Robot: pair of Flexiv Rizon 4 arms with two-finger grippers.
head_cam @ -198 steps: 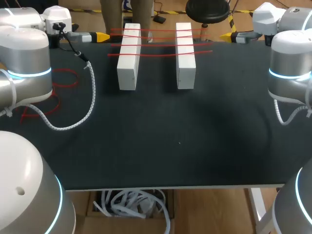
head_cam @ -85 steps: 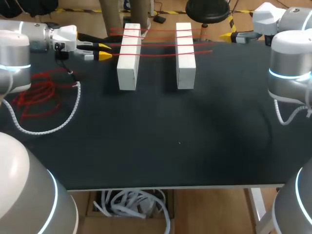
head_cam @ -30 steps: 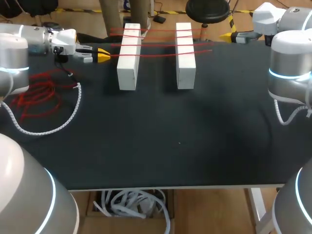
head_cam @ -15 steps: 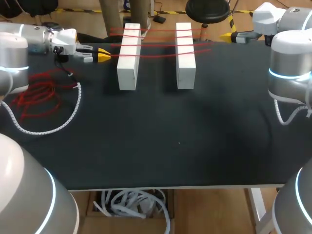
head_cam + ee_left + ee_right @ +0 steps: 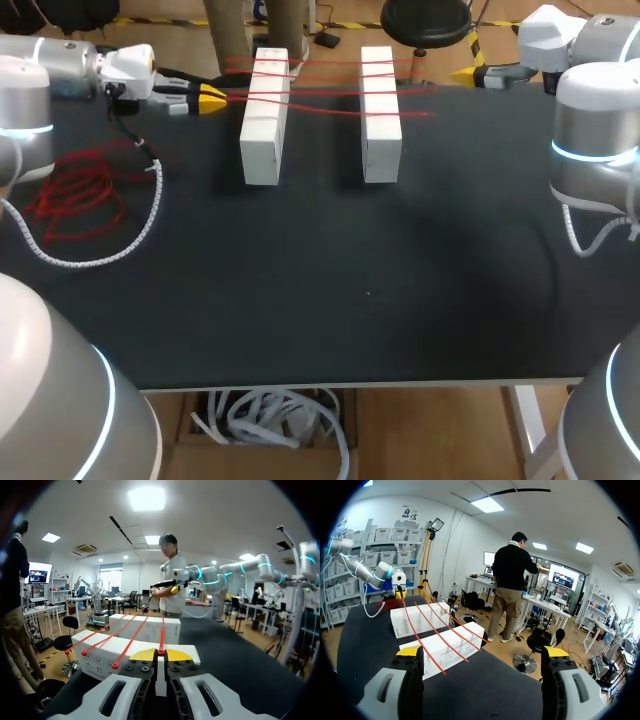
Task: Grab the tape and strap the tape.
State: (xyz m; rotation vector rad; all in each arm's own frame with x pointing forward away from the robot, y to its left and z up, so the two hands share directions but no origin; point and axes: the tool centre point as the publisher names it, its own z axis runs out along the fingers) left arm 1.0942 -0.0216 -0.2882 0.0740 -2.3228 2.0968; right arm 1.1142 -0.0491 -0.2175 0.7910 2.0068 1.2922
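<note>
Spanning two white blocks point(image 5: 264, 130), red tape strands point(image 5: 325, 91).

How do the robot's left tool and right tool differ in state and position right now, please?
The yellow-tipped left tool is shut on the end of a thin red strap; the yellow-tipped right tool stands wide open, holding nothing. The left tool sits close beside the left white rectangular block; the right tool is by the black table's far right corner, well apart from the right white rectangular block. Both point inward toward the blocks.
</note>
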